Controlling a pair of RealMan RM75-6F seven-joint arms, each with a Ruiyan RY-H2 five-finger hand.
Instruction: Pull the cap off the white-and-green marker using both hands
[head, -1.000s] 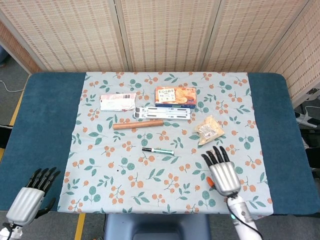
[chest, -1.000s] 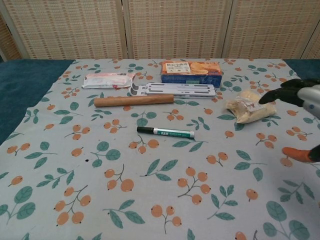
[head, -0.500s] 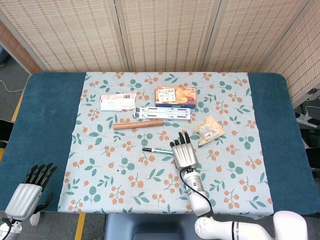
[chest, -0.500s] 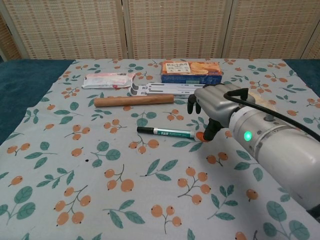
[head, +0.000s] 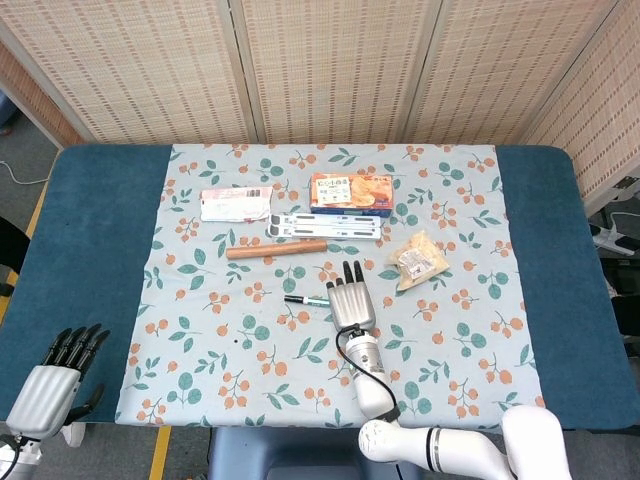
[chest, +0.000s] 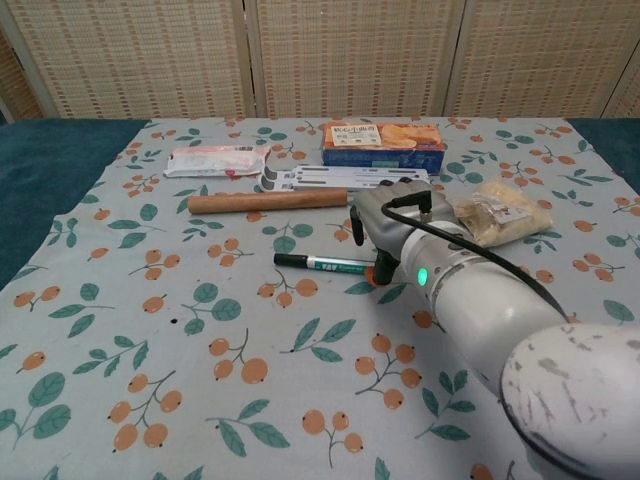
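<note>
Right hand over the marker's right end, left hand idle at the table's near corner.

Head view: the white-and-green marker (head: 312, 299) is seen flat on the floral cloth (head: 200, 330), the right hand (head: 351, 300) laid over its end, two fingers extended, two curled down; the left hand (head: 50, 380) holds nothing, fingers apart.
Chest view: the right hand (chest: 392, 232) is seen above the marker (chest: 325, 264); contact cannot be told.

- The marker (head: 314, 299) lies mid-tablecloth (head: 200, 330), the right hand (head: 351, 301) over its right end.
- Behind it lie a wooden rod (head: 276, 248), then a slotted rack (head: 325, 227).
- The left hand (head: 58, 378) sits at the near left corner.
</note>
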